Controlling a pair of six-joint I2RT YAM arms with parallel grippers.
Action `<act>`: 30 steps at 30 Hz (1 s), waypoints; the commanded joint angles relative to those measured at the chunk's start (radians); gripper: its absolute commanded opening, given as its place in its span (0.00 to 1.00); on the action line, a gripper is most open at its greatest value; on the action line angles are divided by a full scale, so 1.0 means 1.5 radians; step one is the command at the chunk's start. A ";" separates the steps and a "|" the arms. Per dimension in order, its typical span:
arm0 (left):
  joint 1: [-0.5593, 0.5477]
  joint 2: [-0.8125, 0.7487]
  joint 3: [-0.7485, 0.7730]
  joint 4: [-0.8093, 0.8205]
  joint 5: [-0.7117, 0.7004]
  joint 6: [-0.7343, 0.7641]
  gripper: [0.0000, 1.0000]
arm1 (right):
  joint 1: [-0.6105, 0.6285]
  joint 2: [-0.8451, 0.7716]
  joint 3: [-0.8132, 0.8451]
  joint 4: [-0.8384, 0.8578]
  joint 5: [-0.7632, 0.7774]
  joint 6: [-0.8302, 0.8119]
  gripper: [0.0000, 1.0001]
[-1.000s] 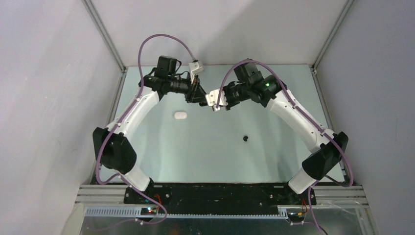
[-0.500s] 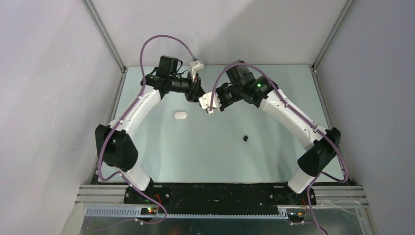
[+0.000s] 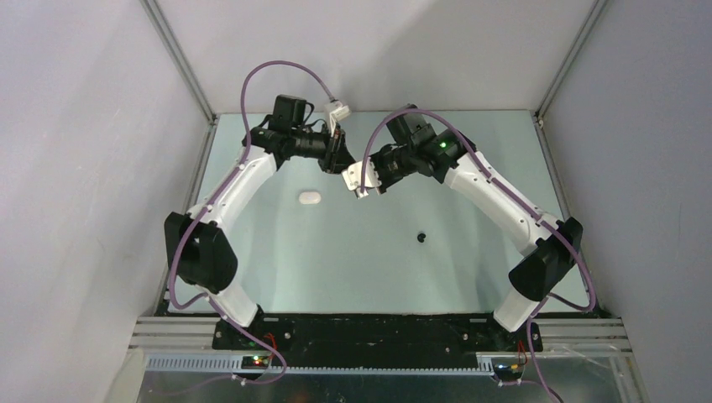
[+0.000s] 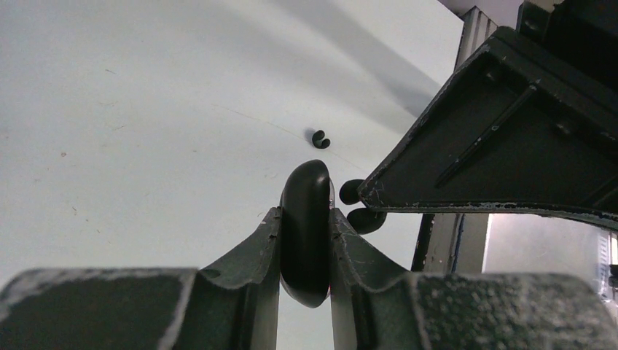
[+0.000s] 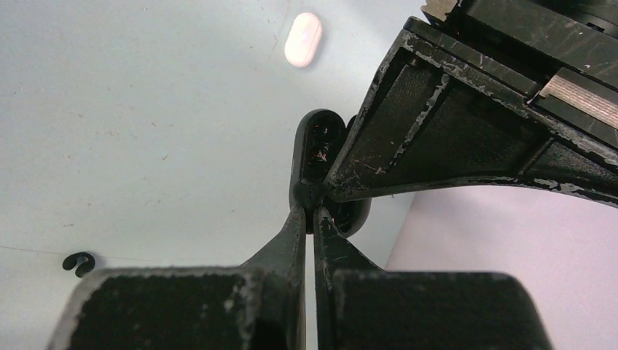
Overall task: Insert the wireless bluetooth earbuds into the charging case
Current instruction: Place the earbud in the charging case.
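While left claw (image 4: 304, 219) clamps black case (image 4: 306, 186), right claw (image 5: 310, 209) shut.

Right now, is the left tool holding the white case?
No, the left tool is clamped on the black case, while the white case lies apart on the table.

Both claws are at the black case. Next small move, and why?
Probably hold the left claw steady and ease the right claw's black earbud into the open black case: that claw's tips are shut at the case's edge, and another black earbud lies on the table.
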 commanded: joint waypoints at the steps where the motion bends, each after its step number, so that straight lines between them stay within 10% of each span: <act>1: -0.001 0.000 0.026 0.026 0.018 -0.034 0.00 | 0.003 0.004 0.031 -0.003 -0.004 -0.001 0.00; 30: 0.008 0.018 0.025 0.051 0.071 -0.089 0.00 | 0.018 -0.046 -0.124 0.230 0.120 0.021 0.00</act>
